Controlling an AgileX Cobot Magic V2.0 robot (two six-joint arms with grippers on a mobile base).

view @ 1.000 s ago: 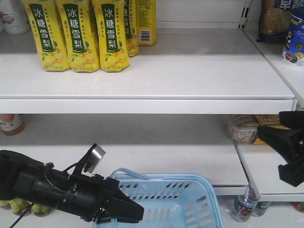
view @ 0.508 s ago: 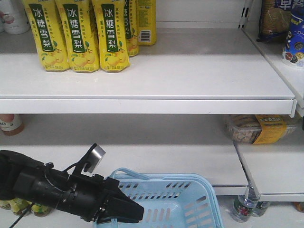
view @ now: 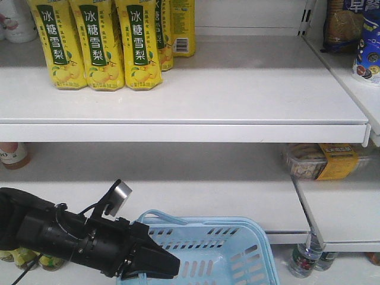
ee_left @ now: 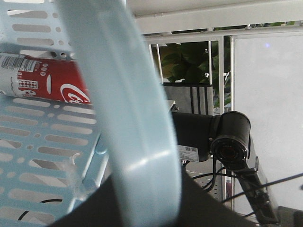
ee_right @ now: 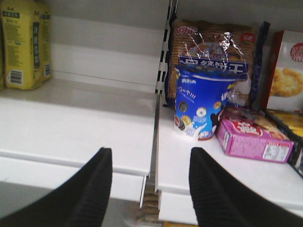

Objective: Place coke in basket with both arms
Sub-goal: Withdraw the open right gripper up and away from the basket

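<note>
The light blue basket [view: 237, 234] stands low in the front view. My left gripper [view: 153, 262] is shut on its swing handle [ee_left: 135, 123], which fills the left wrist view between the dark fingers. The red coke [ee_left: 54, 85] lies on its side inside the basket [ee_left: 42, 142], by the slotted wall; it is hidden in the front view. My right gripper [ee_right: 150, 165] is open and empty. It faces the white shelf edge where two shelf boards meet, and it is outside the front view.
Yellow pear-drink bottles [view: 95, 44] stand on the upper white shelf [view: 208, 98]. A packaged snack [view: 320, 160] lies on the lower right shelf, and water bottles [view: 306, 258] stand below it. A blue cup [ee_right: 201, 101] and a pink box [ee_right: 253, 137] sit ahead of the right gripper.
The right gripper, seen at the right edge of the front view a second ago, has left that view. The left arm and basket have not moved.
</note>
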